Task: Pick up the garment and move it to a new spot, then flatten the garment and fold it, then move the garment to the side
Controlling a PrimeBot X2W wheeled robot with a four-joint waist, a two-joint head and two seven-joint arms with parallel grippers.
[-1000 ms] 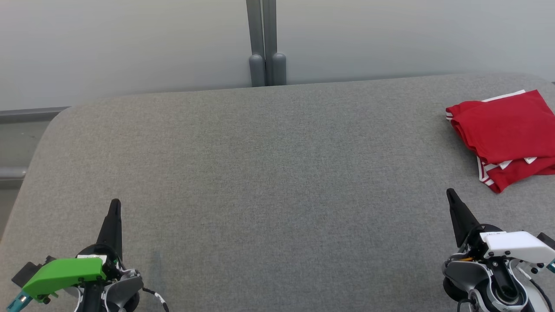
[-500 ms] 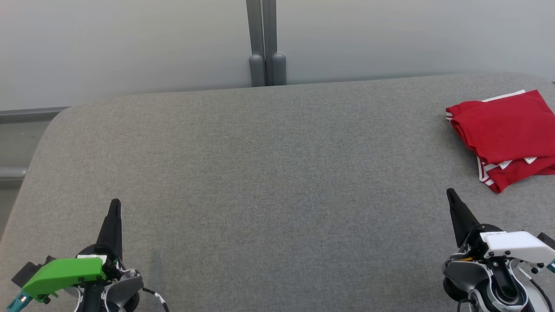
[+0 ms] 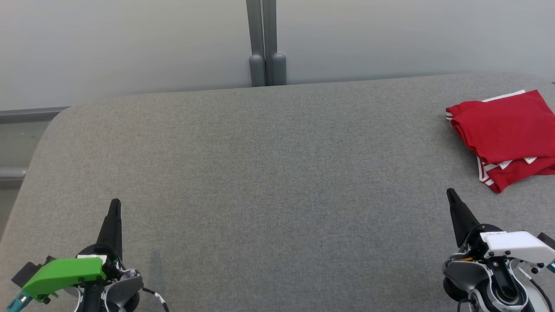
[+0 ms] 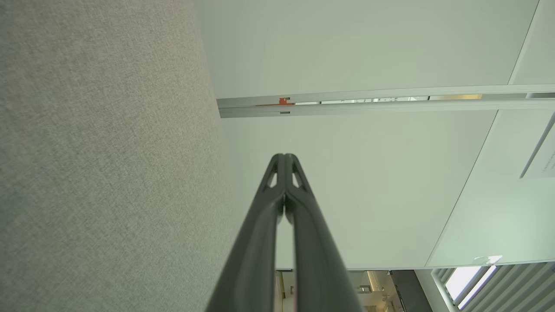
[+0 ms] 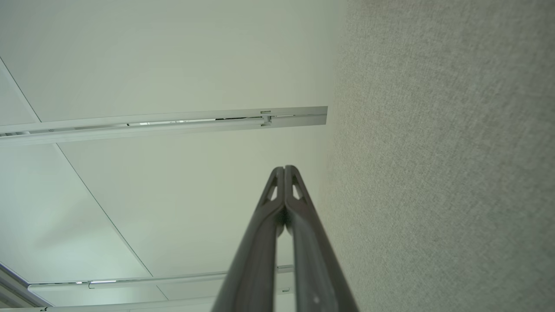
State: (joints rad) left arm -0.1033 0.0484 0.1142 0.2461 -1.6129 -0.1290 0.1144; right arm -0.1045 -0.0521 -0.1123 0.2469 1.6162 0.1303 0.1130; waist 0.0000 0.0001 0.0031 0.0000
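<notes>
Red garment [image 3: 503, 128], apparently folded, far right on grey fabric surface [image 3: 269, 164]

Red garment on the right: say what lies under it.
The folded red garment rests on the grey fabric surface. Its white-trimmed lower folds peek out at the near edge; anything else beneath is covered.

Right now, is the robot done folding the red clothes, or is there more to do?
Done, it seems: the garment lies folded at the right side of the table. In hand: nothing; the left end effector and right end effector rest shut and empty, apart from it. Left: nothing that I can see.
</notes>
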